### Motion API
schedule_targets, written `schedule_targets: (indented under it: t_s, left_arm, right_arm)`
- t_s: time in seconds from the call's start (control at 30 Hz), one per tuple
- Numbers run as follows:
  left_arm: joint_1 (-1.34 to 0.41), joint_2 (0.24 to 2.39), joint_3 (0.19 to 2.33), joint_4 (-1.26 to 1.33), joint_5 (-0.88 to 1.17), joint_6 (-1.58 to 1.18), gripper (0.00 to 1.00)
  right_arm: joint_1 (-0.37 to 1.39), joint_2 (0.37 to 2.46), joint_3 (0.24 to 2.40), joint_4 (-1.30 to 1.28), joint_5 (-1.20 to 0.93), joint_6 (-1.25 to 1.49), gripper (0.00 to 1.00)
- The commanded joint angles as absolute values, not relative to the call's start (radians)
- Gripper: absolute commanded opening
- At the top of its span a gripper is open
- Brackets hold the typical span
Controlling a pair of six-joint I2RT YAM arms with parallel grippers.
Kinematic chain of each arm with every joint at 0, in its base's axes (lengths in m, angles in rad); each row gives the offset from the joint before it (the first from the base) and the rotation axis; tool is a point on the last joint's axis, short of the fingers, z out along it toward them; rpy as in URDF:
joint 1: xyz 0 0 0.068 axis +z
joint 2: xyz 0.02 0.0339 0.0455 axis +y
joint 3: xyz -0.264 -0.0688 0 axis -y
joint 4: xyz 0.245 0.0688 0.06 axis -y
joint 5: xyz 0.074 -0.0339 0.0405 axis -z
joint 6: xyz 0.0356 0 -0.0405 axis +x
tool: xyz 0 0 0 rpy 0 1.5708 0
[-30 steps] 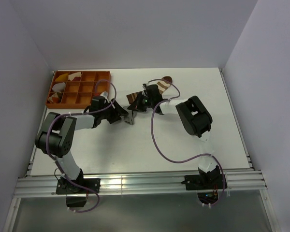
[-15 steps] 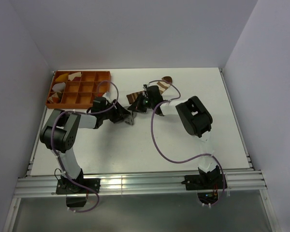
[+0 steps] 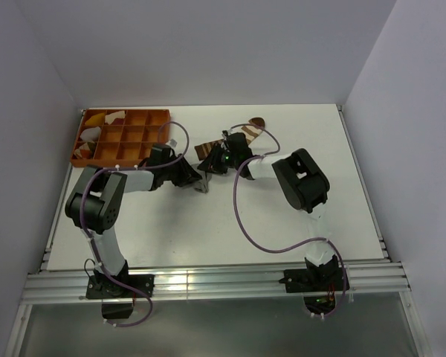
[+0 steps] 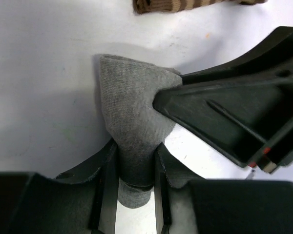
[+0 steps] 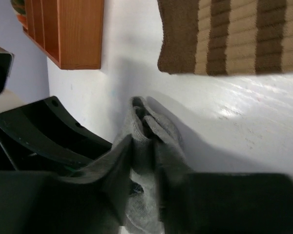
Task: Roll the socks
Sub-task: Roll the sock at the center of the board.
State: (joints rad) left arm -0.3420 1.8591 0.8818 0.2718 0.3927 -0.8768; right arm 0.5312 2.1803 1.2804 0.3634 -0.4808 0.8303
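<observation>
Grey sock (image 4: 134,117) is bunched up, not rolled, and pinched from two sides. Here's the risk: if the claws pull apart, it stretches flat or slips out of one grip. If they crowd in, the fingers clash, and they're almost touching now. Left claw (image 4: 136,158) is clamped narrow on the sock's near end, with the rest fanning out past its tips onto the bench (image 4: 39,73). Right claw (image 5: 144,152) nips the opposite edge, folds squeezed between its fingers. Brown sock (image 5: 229,36) lies flat just beyond, so a careless swing could drag it. Tray (image 5: 73,29) sits further off.
</observation>
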Motion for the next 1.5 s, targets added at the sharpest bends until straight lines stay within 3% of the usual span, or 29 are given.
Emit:
schedule_targets:
  t_s: [0.0,0.17,0.37,0.53,1.17,1.47]
  left_arm:
    - [-0.364,1.882,0.971,-0.060,0.226,-0.755,0.00]
    - [-0.423,1.899,1.132,-0.329,0.046,-0.628,0.00]
    - [-0.515,1.966,1.288,-0.523,-0.116,-0.560,0.00]
    - [-0.575,1.997,1.365,-0.587,-0.228,-0.535,0.00]
    - [-0.655,2.005,1.402,-0.572,-0.255,-0.488,0.00]
    - [-0.660,2.008,1.410,-0.586,-0.276,-0.491,0.00]
  right_arm:
    - [0.540,2.113,1.239,0.261,-0.466,0.761,0.37]
    - [0.540,2.011,1.223,0.174,-0.378,0.701,0.51]
    - [0.537,1.937,1.200,0.109,-0.250,0.704,0.53]
    - [0.531,1.954,1.192,0.150,-0.293,0.738,0.52]
    - [0.531,2.054,1.246,0.311,-0.489,0.814,0.52]
    - [0.514,2.037,1.172,0.333,-0.442,0.801,0.52]
